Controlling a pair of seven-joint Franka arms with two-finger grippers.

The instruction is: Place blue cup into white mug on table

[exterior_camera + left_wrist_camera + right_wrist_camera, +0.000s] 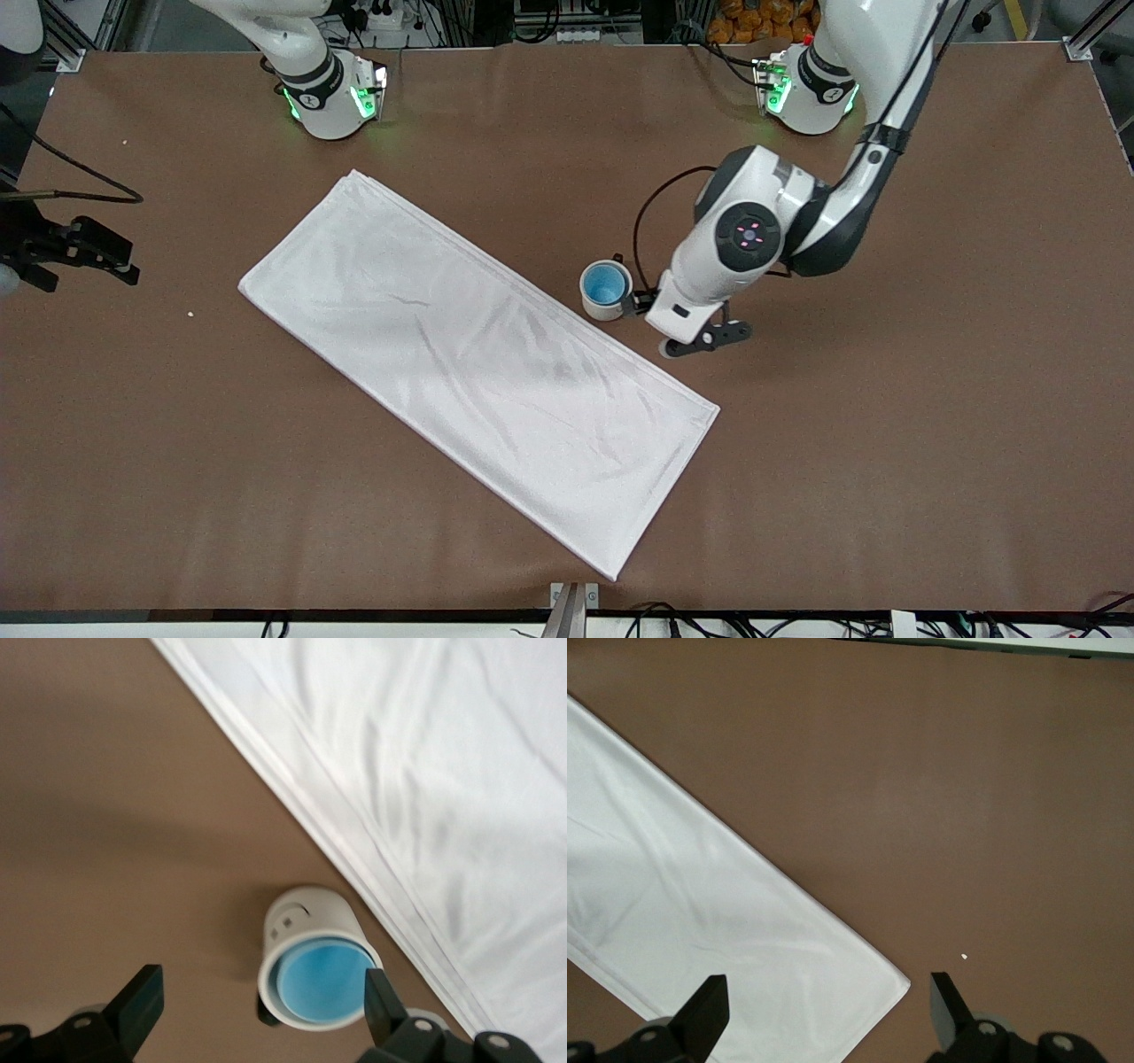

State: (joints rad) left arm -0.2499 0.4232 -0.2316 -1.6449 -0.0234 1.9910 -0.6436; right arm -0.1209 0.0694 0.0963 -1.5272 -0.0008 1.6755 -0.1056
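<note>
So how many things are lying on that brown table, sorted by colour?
White: 2, the white mug and the folded cloth.
Blue: 1, the blue cup, sitting inside the mug.
Total: 3.

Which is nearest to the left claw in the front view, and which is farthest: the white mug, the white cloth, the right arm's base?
From the left claw:
1. white mug, holding the blue cup, right beside the claw.
2. white cloth, lying past the mug.
3. right arm's base, at the table's edge, farthest.

white cloth (478, 372) — folded (lying flat)
</note>
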